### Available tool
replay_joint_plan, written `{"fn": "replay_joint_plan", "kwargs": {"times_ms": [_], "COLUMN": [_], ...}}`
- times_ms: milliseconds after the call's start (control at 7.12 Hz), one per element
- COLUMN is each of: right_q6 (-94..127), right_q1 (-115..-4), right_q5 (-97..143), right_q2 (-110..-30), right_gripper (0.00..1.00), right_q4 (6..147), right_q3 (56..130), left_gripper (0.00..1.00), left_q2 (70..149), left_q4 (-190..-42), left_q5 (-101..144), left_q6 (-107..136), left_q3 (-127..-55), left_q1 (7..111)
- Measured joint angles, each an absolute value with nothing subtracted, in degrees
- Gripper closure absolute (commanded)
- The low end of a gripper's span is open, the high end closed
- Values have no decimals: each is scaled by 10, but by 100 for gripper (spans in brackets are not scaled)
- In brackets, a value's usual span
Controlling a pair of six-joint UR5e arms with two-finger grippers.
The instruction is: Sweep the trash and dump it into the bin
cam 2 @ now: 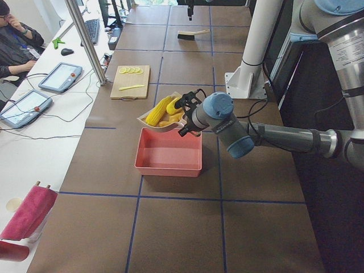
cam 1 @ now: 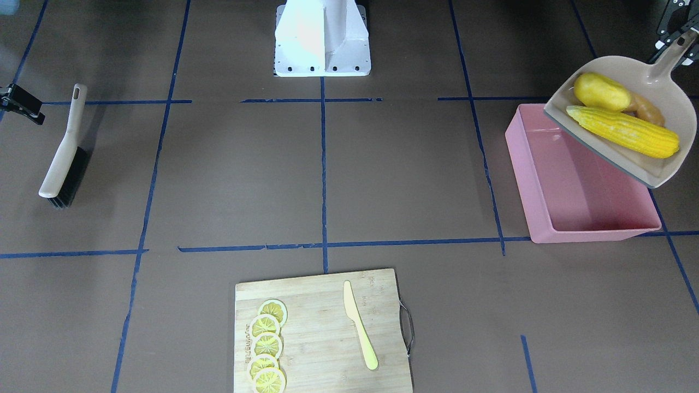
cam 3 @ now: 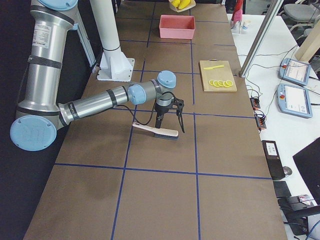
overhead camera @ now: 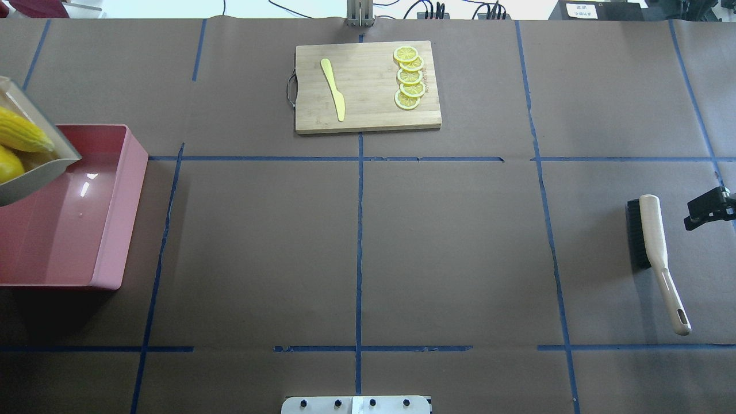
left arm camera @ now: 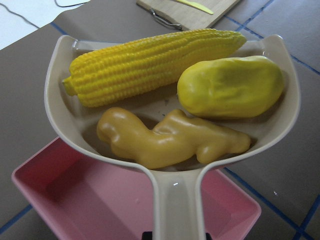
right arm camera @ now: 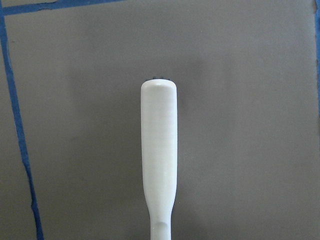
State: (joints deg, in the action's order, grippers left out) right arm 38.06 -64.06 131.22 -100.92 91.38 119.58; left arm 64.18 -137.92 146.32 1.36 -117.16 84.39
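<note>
- Your left gripper (cam 1: pixel 676 34) has its jaws pinching the handle of the dustpan (cam 1: pixel 673 95), which is held tilted over one end of the pink bin (cam 1: pixel 573 188).
- The corn cob (cam 1: pixel 622 131), potato (cam 1: pixel 600 91) and ginger root (cam 1: pixel 649 112) lie in the dustpan.
- Your right gripper (cam 3: pixel 169 120) hangs by the brush (cam 1: pixel 63 150) on the counter (cam 1: pixel 382 180), jaws spread.

This is a robotics lab set up for trials. The counter (overhead camera: pixel 460 230) is papered brown and ruled into squares with blue tape (overhead camera: pixel 359 241). One large grey robot arm (cam 3: pixel 45 65) and its twin (cam 2: pixel 284 136) rise by a white pedestal (cam 1: pixel 322 38) at the counter's robot-side edge. Along the opposite edge runs a white desk (cam 2: pixel 34 131) carrying touch-screen control pendants (cam 2: pixel 60 78), trailing cables (cam 2: pixel 62 122), a keyboard (cam 2: pixel 92 29) and a mouse (cam 2: pixel 67 52). A person (cam 2: pixel 14 40) sits there, and an aluminium post (cam 2: pixel 85 40) stands at that edge.
</note>
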Motion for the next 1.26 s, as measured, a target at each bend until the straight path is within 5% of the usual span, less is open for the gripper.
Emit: {"fn": "replay_joint_plan", "kwargs": {"times_ms": [1264], "right_q6": [381], "right_q1": [-658], "right_q5": [1312], "right_q2": [-1010], "right_gripper": [0], "right_q4": [916], "right_q3": [1195], "left_gripper": [99], "left_q2": [576], "left_q4": [-1434], "left_q5": [1303], "left_q6": [-110], "left_q3": [-1138], "left_q1": [874]}}
